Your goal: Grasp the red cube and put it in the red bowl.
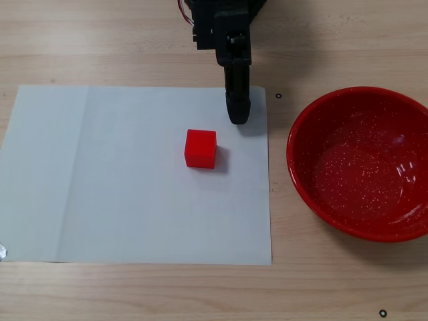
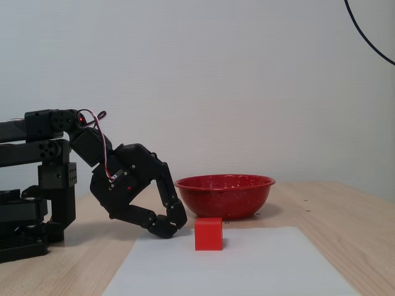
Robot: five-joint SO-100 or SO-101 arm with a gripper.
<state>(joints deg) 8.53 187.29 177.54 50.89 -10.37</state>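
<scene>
The bench (image 1: 134, 40) is light wood and fills the view from above. On it lies a big white paper (image 1: 134, 200), flat, with its right edge near the bowl. The same paper (image 2: 259, 271) shows at the front in the side view.

The bowl (image 1: 364, 100) is red and shiny, with tiny white dots inside. It sits on the bare wood just to the right of the paper in the view from above, and nothing is in it. In the side view the bowl (image 2: 225, 197) stands behind the cube.

The black arm (image 2: 58, 154) is folded low on the left of the side view. Its gripper (image 2: 170, 225) points down to the bench, with its two tips touching or nearly so, and it holds nothing. From above the gripper (image 1: 238, 119) reaches in from the top edge, and its tip is over the paper's top right part.

The cube (image 1: 200, 148) is small and red. It sits on the paper, near the gripper tip but not touching it. In the side view the cube (image 2: 208, 234) is just right of the gripper.
</scene>
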